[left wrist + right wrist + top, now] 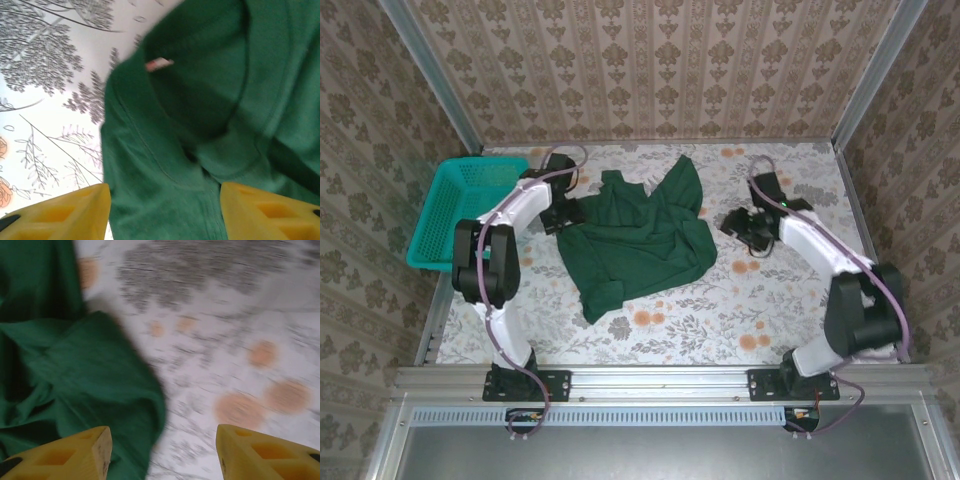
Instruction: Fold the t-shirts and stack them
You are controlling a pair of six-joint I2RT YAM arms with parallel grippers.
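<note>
Qty: 1 grn t-shirt [640, 240], 1 teal basket [448, 200], 2 arms (L arm [515, 210], R arm [817, 245]).

matt green cloth t-shirt [640, 240], plastic mesh basket [450, 210]

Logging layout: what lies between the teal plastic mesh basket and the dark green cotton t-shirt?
The left arm and left gripper, over the floral table; top external view.

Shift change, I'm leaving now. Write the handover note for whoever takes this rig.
Left gripper: open, over the collar of the t-shirt, at its left side.
Right gripper: open, beside the shirt's right edge, holding nothing.
Things: one green shirt lies crumpled mid-table; the basket sits at the far left.
Done: nothing folded or stacked.
Left: spread the shirt flat, fold it, stack it.
</note>
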